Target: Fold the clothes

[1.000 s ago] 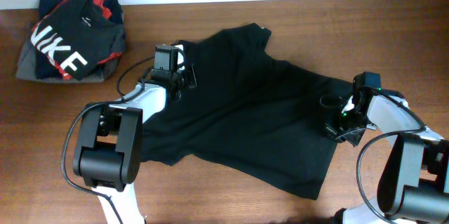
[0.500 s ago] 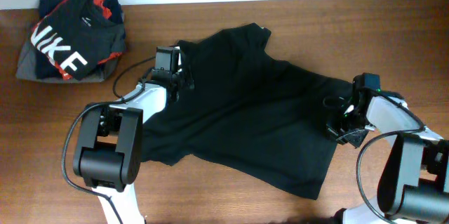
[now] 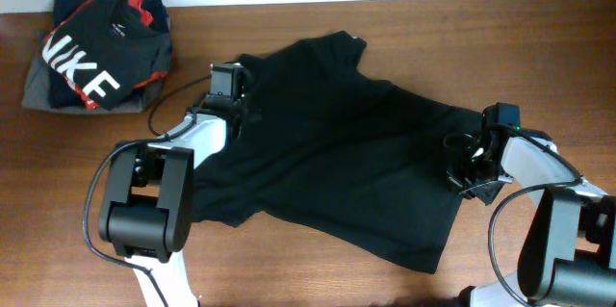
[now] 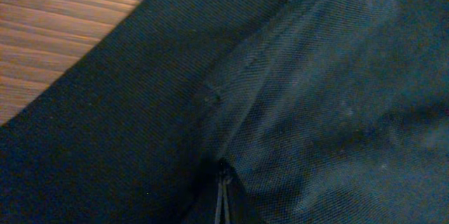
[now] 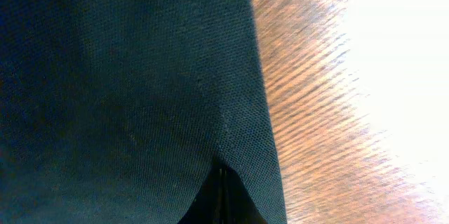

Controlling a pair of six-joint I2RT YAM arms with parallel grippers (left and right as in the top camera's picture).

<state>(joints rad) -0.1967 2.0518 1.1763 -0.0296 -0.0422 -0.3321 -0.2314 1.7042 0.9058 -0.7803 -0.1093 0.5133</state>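
The clothes are one black T-shirt, spread crumpled across the middle of the wooden table. My left gripper is shut on the shirt's upper left edge. In the left wrist view the closed jaws pinch a fold of the black fabric at the left gripper. My right gripper is shut on the shirt's right edge. In the right wrist view the right gripper holds the shirt's hem, with bare wood just beside it.
A black-and-red garment with white NIKE letters lies on a grey folded garment at the back left corner. Black cables loop beside both arms. The table's far edge meets a white wall.
Both grippers stay shut on the shirt. The left one has crept slightly towards the back left, and the right one has shifted a little towards the front. The fabric has barely moved.
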